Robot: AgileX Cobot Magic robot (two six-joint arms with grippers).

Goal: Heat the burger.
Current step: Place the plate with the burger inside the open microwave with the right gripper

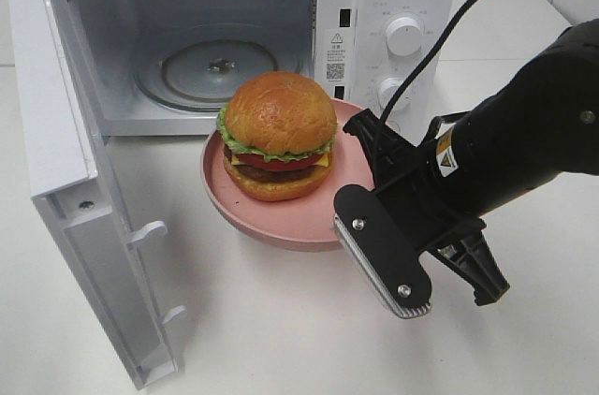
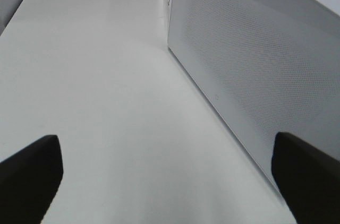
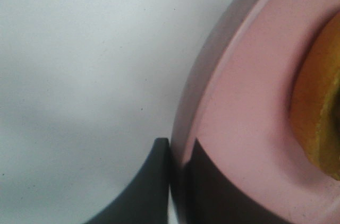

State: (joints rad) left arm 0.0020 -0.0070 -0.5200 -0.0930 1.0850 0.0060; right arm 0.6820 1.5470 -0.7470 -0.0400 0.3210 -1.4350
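High view. 1 microwave [image 1: 393, 2] stood at the back of the bench [image 1: 281, 339]. Its 1 door [image 1: 65, 133] was swung fully open toward the bench's left edge. Inside lay 1 glass turntable [image 1: 211, 67]. There were 2 knobs [image 1: 403, 36] on the panel, one above the other. 1 burger [image 1: 279, 138] sat upright at the centre of 1 pink plate [image 1: 281, 222], just in front of the open cavity. Whether the plate rested on the bench or hung clear of it could not be told. 1 arm was in sight, and its right gripper [image 1: 348, 198] met the plate's rim on the side nearest the bench's right edge.

Left wrist view. The left gripper [image 2: 164, 181] was spread wide, with 2 dark fingertips [image 2: 29, 176] well apart and only bare bench between them. 1 white dotted microwave panel [image 2: 255, 65] stood beside it; door or side wall could not be told.

Right wrist view. The right gripper's 2 fingers [image 3: 154, 181] were pressed together on the plate rim, one outside and one inside. The bun edge of the burger showed further in on the plate.
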